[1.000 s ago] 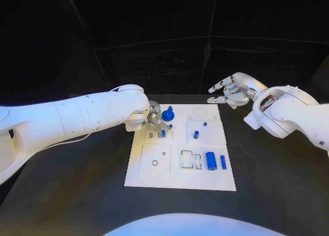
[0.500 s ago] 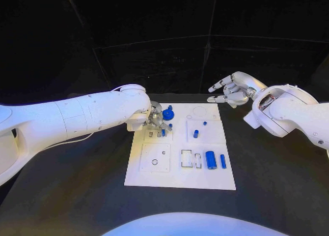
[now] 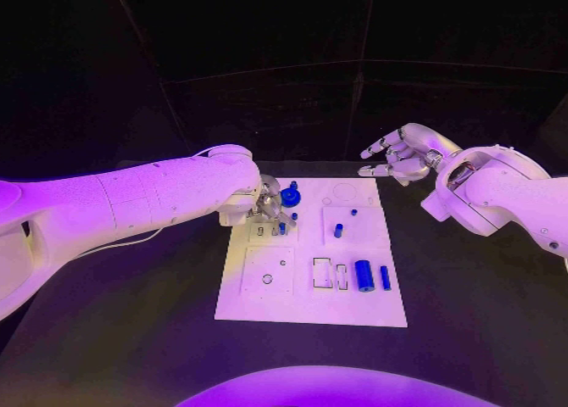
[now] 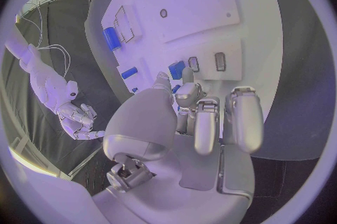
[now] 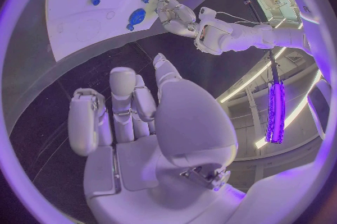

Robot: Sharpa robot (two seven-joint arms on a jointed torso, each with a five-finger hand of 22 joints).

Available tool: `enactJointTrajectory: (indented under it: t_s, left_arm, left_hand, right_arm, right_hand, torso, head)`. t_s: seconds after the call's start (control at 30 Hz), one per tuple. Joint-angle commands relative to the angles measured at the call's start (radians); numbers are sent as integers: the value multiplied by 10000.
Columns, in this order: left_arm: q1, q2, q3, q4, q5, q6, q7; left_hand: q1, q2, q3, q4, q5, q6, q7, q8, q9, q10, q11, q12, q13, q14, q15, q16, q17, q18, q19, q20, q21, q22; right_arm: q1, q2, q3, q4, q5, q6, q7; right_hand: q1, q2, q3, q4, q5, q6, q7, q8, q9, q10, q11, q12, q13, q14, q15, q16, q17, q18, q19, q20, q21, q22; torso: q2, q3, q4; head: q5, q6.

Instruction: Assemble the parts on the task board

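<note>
The white task board (image 3: 311, 297) lies mid-table. My left hand (image 3: 267, 209) hangs over its far left corner, fingers curled down. In the left wrist view its fingertips (image 4: 187, 74) flank a small blue part (image 4: 177, 69) standing in a row of slots; whether they pinch it is unclear. A round blue part (image 3: 290, 198) sits just beside that hand. Two small blue pegs (image 3: 338, 230) stand mid-board, and a blue cylinder (image 3: 364, 276) lies near a thin blue pin (image 3: 384, 277). My right hand (image 3: 400, 158) floats beyond the board's far right corner, fingers apart, holding nothing.
Bare black table (image 3: 137, 339) surrounds the board on every side. The board's near left part has two round holes. The right wrist view shows the board (image 5: 84, 27) and my left hand (image 5: 177, 14) beyond my right hand (image 5: 133, 117).
</note>
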Motion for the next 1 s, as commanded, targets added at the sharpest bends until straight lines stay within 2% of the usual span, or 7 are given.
enactJointTrajectory:
  t_s: [0.03, 0.2, 0.53, 0.63, 0.77, 0.87, 1.0]
  left_arm:
    - [10, 17, 4, 3, 51, 129, -66]
    - [10, 25, 4, 10, 52, 182, -63]
    - [8, 26, 5, 29, 291, 33, -44]
    - [5, 6, 5, 63, 409, -55, -34]
    - [-6, -110, 6, 211, 673, -237, -18]
    - [-10, -283, 8, 411, 887, -487, -1]
    - [-10, -589, 12, 735, 1162, -907, 31]
  left_hand:
    - [218, 34, 17, -125, -11, -71, -25, 49, 49, -53, 2, 10, 26, 1039, -31, 31, 2633, -52, 245, 19, 15, -11]
    - [656, 84, 178, -370, 4, -93, -23, 48, 154, -64, 0, 7, 31, 1039, -33, 31, 2633, -50, 232, 19, 14, 0]
    - [1781, 525, 1089, -1049, 65, -143, -139, -47, 276, -60, -105, -9, 70, 1039, -117, 31, 2633, -42, 214, -44, 5, 12]
    - [1981, 580, 1427, -1180, 66, -172, -147, -111, 289, -74, -121, -45, 57, 1039, -136, 31, 2633, -37, 202, -71, -16, -8]
    - [2080, 537, 1735, -1264, 66, -160, -166, -134, 324, -41, -134, -31, 96, 1039, -143, 31, 2633, -42, 203, -81, -8, 16]
    - [2150, 518, 1989, -1327, 69, -157, -172, -141, 357, -16, -144, -25, 114, 1039, -156, 31, 2633, -42, 204, -92, -5, 31]
    - [2238, 396, 2714, -1486, 66, -135, -200, -49, 545, 49, -170, -18, 152, 1039, -181, 31, 2633, -40, 204, -120, -11, 47]
  right_arm:
    - [21, 10, 9, 0, -64, -37, -2]
    - [21, 23, 9, -17, -65, -36, -2]
    - [21, 49, 9, -57, -65, -84, 28]
    - [21, 65, 9, -81, -65, -109, 50]
    - [21, 112, 9, -133, -65, -141, 88]
    - [20, 128, 9, -165, -65, -153, 96]
    - [20, 121, 9, -207, -65, -161, 97]
  right_hand:
    - [53, 85, -45, 9, 51, -64, -37, 28, -3, 31, -9, -18, -9, -11, 0, -10, -6, 124, -66, 31, -43, -12]
    - [79, 102, -56, 10, 99, -65, -38, 37, -3, 34, -11, -22, -16, -10, -2, -8, -4, 123, -63, 29, -44, -11]
    - [185, 144, -95, 1, 317, -70, -42, 67, -1, 46, -17, -29, -37, -12, -7, -10, -7, 124, -58, 23, -53, -16]
    - [213, 153, -112, 1, 404, -72, -42, 76, -1, 46, -19, -35, -48, -11, -9, -9, -6, 124, -57, 21, -58, -21]
    - [217, 158, -116, 4, 423, -70, -43, 80, -1, 44, -19, -40, -54, -12, -9, -12, -9, 122, -52, 20, -54, -11]
    - [217, 158, -116, 4, 423, -70, -43, 80, -1, 44, -19, -40, -54, -12, -9, -12, -9, 122, -52, 20, -54, -11]
    - [216, 160, -118, 7, 428, -69, -43, 81, 0, 41, -20, -46, -60, -11, -9, -10, -6, 124, -56, 20, -58, -19]
  torso:
    - [3, -4, 4]
    - [2, -3, 1]
    - [9, -2, 0]
    - [7, -6, 0]
    - [9, -8, -4]
    - [6, -3, 24]
    - [-3, 6, 35]
  head:
    - [-10, -14]
    - [-3, -21]
    - [-13, -81]
    - [-17, -81]
    - [-31, -42]
    - [-42, -56]
    - [-42, -66]
